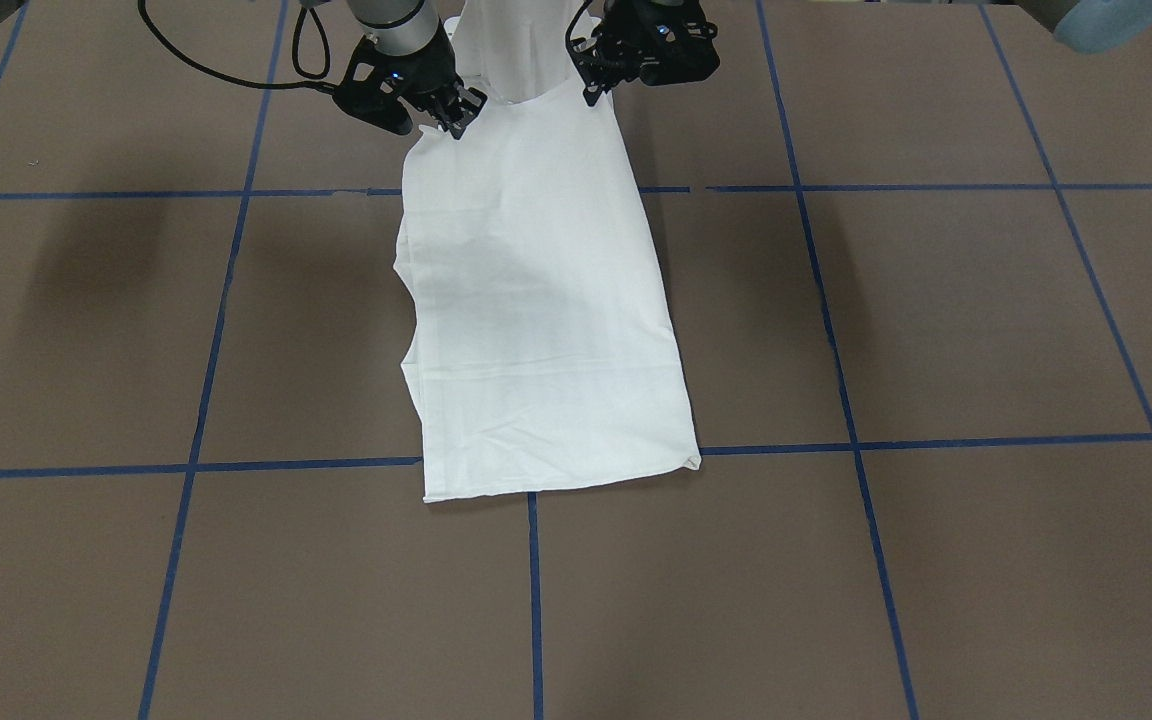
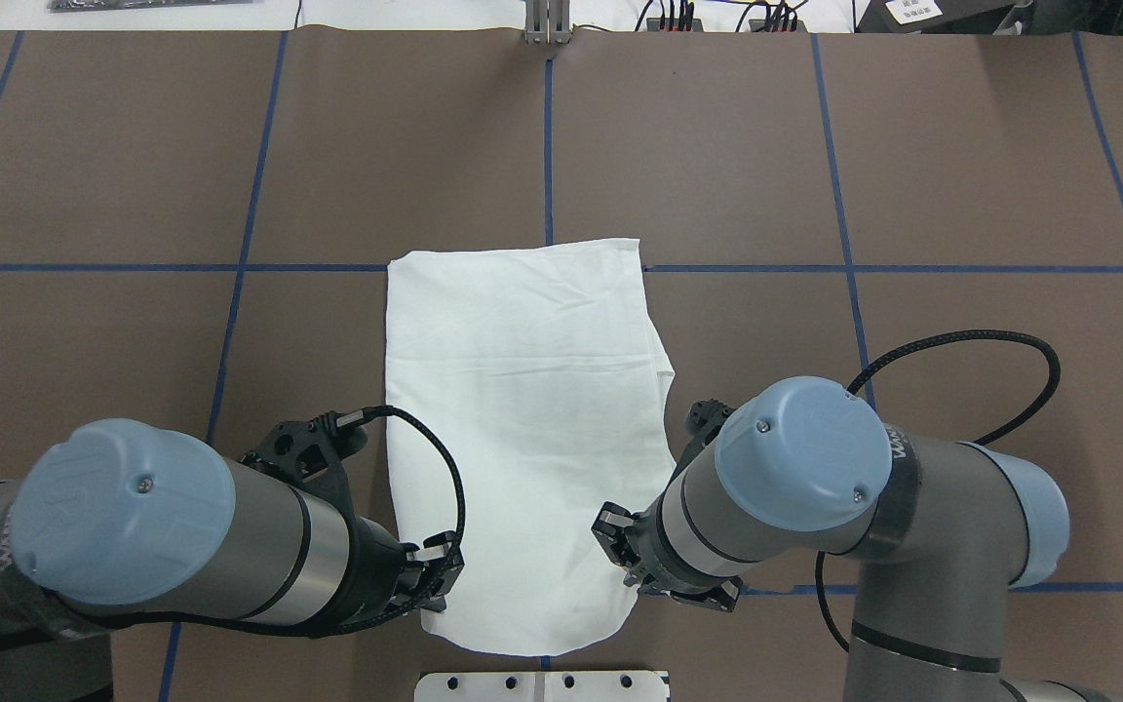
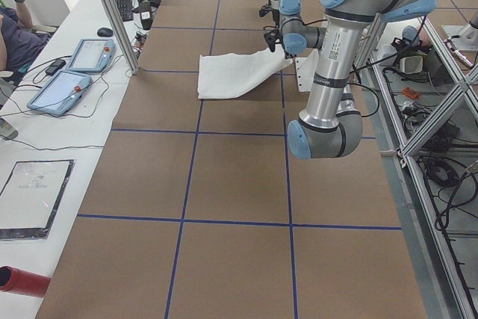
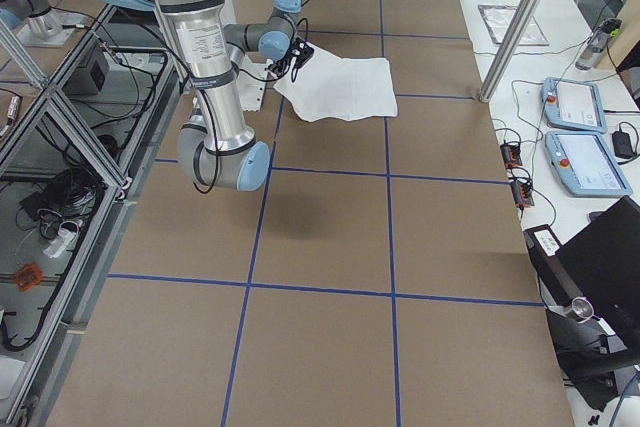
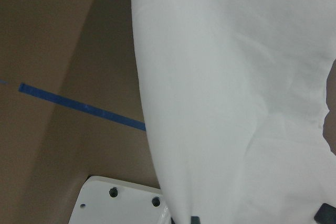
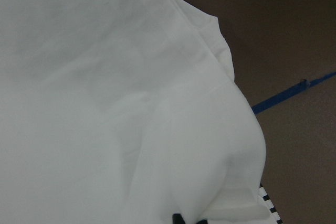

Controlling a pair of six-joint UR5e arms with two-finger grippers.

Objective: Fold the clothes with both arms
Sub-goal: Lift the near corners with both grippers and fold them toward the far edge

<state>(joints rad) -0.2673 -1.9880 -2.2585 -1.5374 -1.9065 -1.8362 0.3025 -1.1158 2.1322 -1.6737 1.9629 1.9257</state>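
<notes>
Brown paper-covered counter gridded with blue tape carries a white cloth T-shirt, folded into a long strip running away from the white metal base plate. Its end nearest that plate is lifted off the counter. The black left gripper is clenched on one corner there, the black right gripper on the other.

Was lit brightly and evenly from overhead. Threw soft, blurred shadows on the table well out to either side of the left claw and right claw. Nearly washed out the white T-shirt between and beyond them. Looked dimmer, slightly soft in wrist views.
</notes>
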